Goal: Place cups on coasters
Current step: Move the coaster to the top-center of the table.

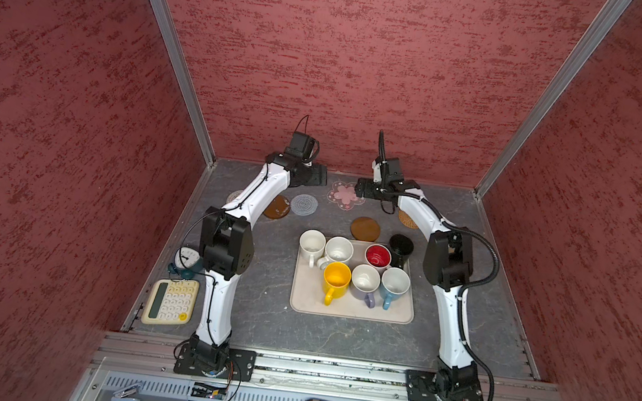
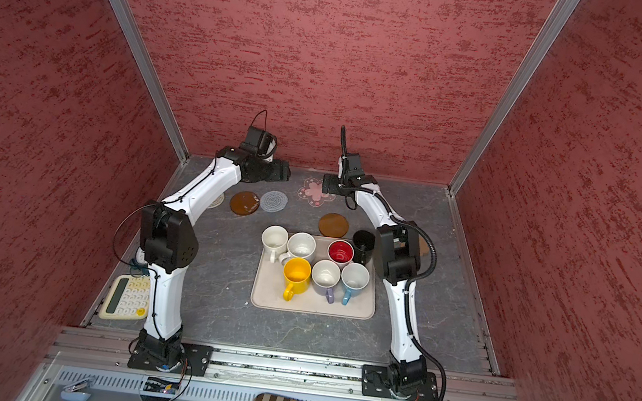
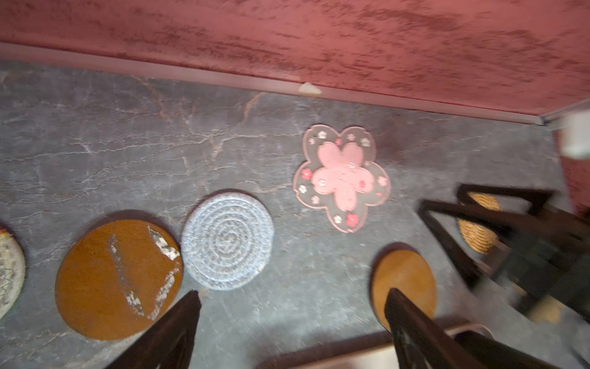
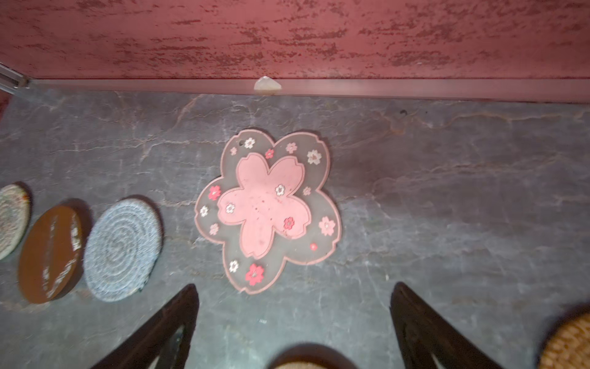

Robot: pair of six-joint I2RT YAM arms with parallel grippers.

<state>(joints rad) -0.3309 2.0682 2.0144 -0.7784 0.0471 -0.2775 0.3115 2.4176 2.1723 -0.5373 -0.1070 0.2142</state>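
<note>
Left hand and right hand both spread wide, holding nothing.
We see them hovering by the far wall near the pink flower-shaped coaster, with the grey woven round coaster and the scuffed brown disc coaster beside it, all bare. Seven handled ceramic mugs crowd the beige rectangular tray on the dark grey stone-look surface, the black mug at its far right corner.

I see the cups upright, bunched on the tray: white mugs, red-lined mug and black mug behind; yellow mug, lavender mug and blue mug in front. Farther back, bare coasters lie flat: brown disc, grey woven round, pink flower, second brown disc, rattan round.
</note>
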